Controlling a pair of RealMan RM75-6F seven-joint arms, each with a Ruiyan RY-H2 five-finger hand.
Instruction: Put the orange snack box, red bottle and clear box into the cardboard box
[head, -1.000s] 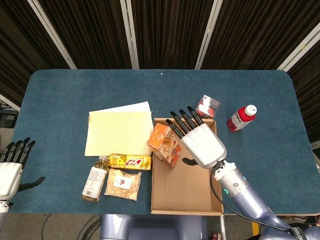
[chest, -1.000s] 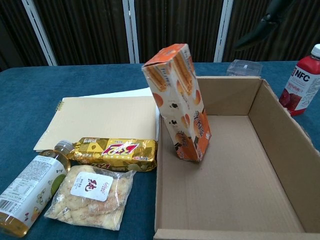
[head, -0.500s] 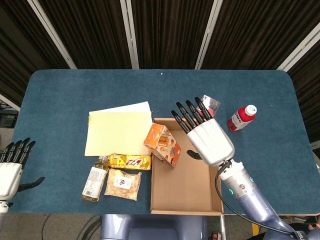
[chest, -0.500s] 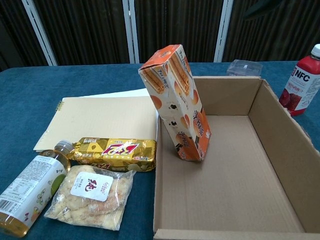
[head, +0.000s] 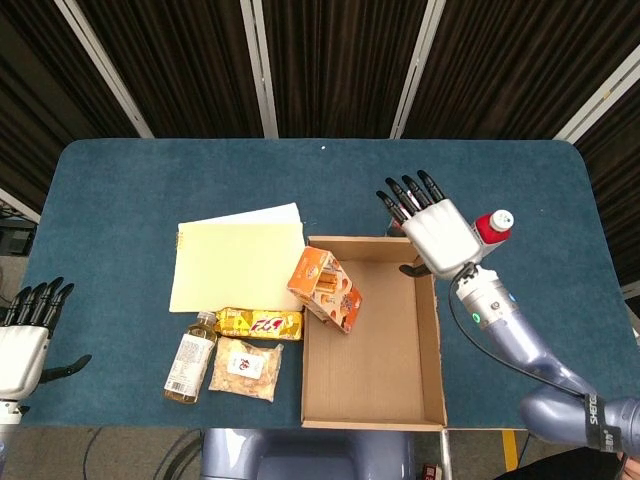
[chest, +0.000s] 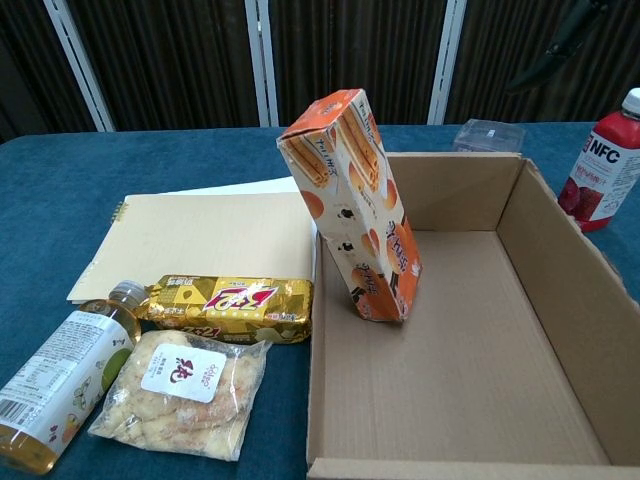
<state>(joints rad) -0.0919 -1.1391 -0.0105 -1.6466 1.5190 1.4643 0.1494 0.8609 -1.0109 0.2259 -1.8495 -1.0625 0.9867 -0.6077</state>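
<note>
**Reach for red bottle, one of three packed**

Dark curtain behind, blue table (head: 130, 180); orange snack box (head: 325, 290) leans tilted on the cardboard box (head: 375, 415) left wall, base inside. Right hand (head: 435, 228) empty, fingers spread, above the clear box (chest: 488, 135) and beside the red bottle (chest: 600, 165) (both outside); judgement: wrap bottle mid-body, lift upright. Left hand (head: 22, 345) empty, fingers apart. Count: one each; four bystanders.

The blue-covered table (head: 130, 190) carries a cardboard box (head: 375, 400), a yellow notebook (head: 238, 262), a gold snack pack (head: 259, 323), a tea bottle (head: 190, 357), a cookie bag (head: 246, 369), a red bottle (head: 492, 226) and a clear box (chest: 490, 135).
</note>
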